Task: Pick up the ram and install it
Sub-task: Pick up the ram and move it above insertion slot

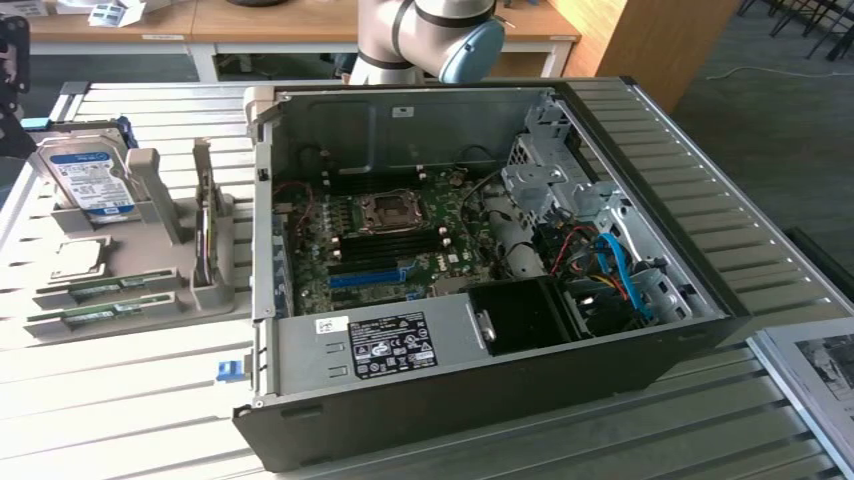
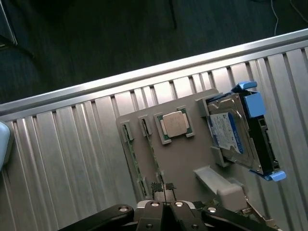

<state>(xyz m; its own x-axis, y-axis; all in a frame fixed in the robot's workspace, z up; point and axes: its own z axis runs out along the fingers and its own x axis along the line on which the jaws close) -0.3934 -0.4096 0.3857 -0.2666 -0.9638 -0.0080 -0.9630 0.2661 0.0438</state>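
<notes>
Slatted pale metal table [image 1: 120,420], raised rail along its edge. Dark carpeted floor [image 2: 96,38] beyond; wooden desks [image 1: 267,25] at the back of the room. Open black computer case [image 1: 467,400] lies on its side mid-table, motherboard exposed.

Grey holder [image 1: 160,250] sits at the exterior view's left. The ram [image 1: 118,287] lies in a holder slot just beside the CPU [image 1: 80,258]. A second stick [image 1: 100,316] is in the next slot, and the hard drive [image 1: 87,180] stands behind.

Gripper [image 2: 163,187] is high over the holder, fingers pressed together, holding nothing.
</notes>
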